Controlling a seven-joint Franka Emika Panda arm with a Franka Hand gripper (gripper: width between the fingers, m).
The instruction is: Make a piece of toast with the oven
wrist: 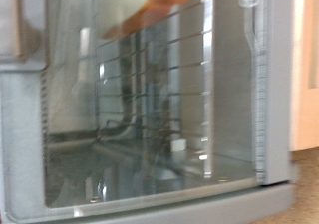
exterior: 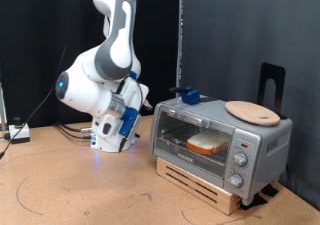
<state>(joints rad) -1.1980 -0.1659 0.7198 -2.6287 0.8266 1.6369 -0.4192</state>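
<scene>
**Bread on the rack, door up, arm standing off**

A dark curtain backs a brown tabletop (exterior: 90, 190), and on the exterior view's right side of it the oven (exterior: 222, 137) sits on a wooden slatted base (exterior: 200, 182), with a round wooden board (exterior: 252, 111) lying on its roof and a small blue object (exterior: 189, 95) at the roof's far corner. Through the glass door (exterior: 197, 137), which looks upright against the oven front, the piece of toast (exterior: 208, 143) lies flat on the wire rack, pale with a brown crust.

The gripper (exterior: 112, 135) hangs to the exterior view's left of the oven, apart from it and touching nothing; whether its fingers stand wide or narrow cannot be told from either view (the wrist view shows no fingers at all, only the glass and the wire rack (wrist: 150, 65) behind it, with an orange edge of the slice near the frame's upper part).

As a judgement, the slice is light, soft and easily crushed or torn, and likely warming. It would best be taken by its crust edge with a gentle pinch, not across the paler face. The glass door is smooth and stiff, and probably slippery.
</scene>
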